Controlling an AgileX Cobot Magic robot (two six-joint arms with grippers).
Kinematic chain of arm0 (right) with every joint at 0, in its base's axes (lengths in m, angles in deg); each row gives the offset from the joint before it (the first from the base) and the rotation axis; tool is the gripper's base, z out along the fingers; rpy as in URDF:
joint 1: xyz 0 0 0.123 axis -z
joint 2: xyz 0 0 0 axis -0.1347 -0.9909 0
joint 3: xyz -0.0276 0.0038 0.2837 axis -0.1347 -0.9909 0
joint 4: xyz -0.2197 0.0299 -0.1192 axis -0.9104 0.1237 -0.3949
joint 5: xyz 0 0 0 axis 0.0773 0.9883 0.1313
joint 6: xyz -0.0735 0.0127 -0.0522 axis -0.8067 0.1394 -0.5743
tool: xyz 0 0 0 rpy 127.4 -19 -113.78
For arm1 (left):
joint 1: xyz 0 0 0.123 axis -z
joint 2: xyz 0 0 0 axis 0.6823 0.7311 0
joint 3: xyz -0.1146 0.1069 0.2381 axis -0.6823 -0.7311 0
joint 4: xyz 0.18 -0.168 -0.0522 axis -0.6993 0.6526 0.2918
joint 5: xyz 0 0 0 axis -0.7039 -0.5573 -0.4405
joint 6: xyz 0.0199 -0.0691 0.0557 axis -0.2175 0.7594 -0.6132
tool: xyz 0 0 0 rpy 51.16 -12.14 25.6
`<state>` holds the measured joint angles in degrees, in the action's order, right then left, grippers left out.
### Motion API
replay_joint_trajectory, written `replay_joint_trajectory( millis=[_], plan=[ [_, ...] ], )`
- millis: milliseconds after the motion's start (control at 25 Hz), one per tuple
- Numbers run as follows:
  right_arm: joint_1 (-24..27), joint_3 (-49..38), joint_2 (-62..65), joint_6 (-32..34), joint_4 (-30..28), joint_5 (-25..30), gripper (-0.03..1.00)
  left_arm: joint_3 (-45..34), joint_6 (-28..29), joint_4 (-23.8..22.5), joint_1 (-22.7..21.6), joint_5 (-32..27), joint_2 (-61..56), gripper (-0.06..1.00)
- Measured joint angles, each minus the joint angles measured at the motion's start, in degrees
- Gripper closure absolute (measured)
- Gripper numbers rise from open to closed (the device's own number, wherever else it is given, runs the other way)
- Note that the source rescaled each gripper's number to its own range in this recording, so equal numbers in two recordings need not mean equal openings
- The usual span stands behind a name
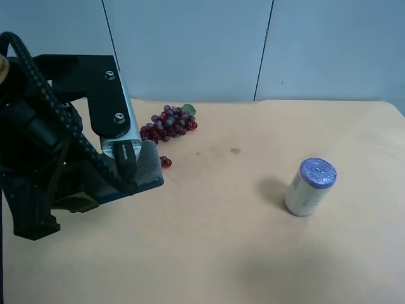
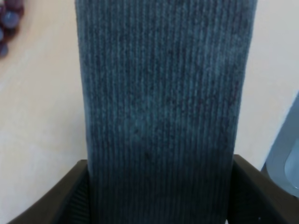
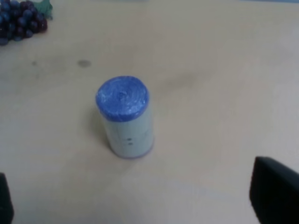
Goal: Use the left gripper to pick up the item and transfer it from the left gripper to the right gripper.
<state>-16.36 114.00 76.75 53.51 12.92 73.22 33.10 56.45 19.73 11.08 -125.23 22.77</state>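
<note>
Apart from item (image 2: pixel 163 102), 1 can (image 1: pixel 309 187) (lidded)

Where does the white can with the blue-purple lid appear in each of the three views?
Exterior high: the white can stands upright, right of the picture's middle.
Right wrist: it stands near the picture's middle, lid towards the camera.
Left wrist: not in it; the grey-green block fills most of the picture.
Shared landmark: the grape bunch, seen in all three views.

item (image 2: pixel 161 102) in left pincer (image 1: pixel 131 166), grapes (image 1: pixel 169 122) beside, can (image 1: pixel 310 187) apart
</note>
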Motion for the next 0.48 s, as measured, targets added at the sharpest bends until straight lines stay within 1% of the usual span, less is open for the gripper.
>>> replay_joint_trajectory(
  millis=[160, 480],
  plan=[
    [0.0, 0.0, 0.0, 0.0, 0.0, 0.0, -0.03, 1.48, 0.05, 0.02, 0.48, 0.0, 0.0, 0.94],
    [0.0, 0.0, 0.0, 0.0, 0.0, 0.0, -0.03, 1.98, -2.78, -0.66, 0.52, 0.08, 0.0, 0.94]
  ],
)
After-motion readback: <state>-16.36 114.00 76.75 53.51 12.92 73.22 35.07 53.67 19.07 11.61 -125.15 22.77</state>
